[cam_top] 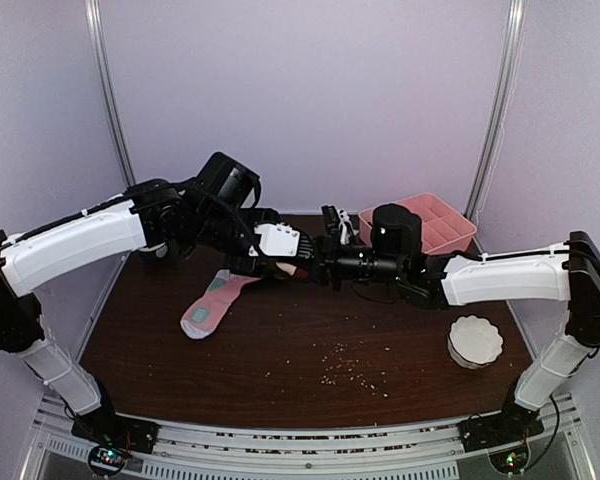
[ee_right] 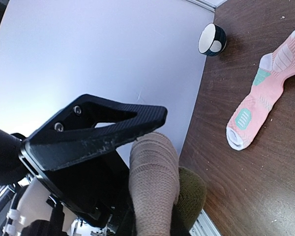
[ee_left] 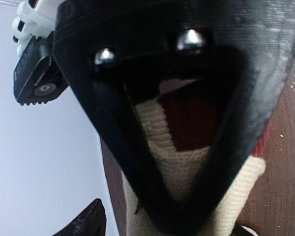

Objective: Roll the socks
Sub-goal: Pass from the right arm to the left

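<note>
— What is the right claw [ee_right: 155, 135] doing?

— It is pinching the beige sock [ee_right: 152, 177]. One black finger [ee_right: 88, 137] is lying along the top of the fabric, and the other is hiding behind it. An olive-green part of that sock is bulging out beside the beige ribbing.

— Where is that, going by the pink sock [ee_right: 263, 96]?

— Well apart from it, down and to the left. The pink sock is lying flat on the dark table [ee_right: 246, 187], mint patches facing up.

— Anything else near it?

— A small dark cup [ee_right: 212, 39] with a white inside is standing up and left of the pink sock, by the pale wall [ee_right: 113, 49].
</note>
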Available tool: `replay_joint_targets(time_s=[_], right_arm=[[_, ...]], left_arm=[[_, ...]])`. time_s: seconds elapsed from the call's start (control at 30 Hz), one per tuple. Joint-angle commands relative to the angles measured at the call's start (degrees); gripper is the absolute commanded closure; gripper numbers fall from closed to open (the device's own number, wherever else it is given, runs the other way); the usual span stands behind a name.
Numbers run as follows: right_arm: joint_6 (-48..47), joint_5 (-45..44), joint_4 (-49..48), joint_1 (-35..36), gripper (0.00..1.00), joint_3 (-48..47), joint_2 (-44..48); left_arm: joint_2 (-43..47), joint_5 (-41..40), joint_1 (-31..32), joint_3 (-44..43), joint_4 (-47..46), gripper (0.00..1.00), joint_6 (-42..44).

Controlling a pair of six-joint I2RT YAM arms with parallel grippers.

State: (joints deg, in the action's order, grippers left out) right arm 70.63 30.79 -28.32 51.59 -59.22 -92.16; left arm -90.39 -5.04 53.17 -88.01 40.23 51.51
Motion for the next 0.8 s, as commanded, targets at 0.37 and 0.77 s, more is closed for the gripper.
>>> replay_joint_targets(time_s=[0.37, 0.77], right_arm=[[17.96, -1.71, -13.75, 0.59, 1.0, 2.61, -4.85], [8.88, -5.1, -6.91, -0.8, 0.51, 3.13, -0.64]], left_arm=[[3.95, -19.23, 2.82, 8.85, -19.14, 0.83, 9.05], [-1.26, 6.61, -2.06, -6.46, 7.88, 1.0, -10.14]])
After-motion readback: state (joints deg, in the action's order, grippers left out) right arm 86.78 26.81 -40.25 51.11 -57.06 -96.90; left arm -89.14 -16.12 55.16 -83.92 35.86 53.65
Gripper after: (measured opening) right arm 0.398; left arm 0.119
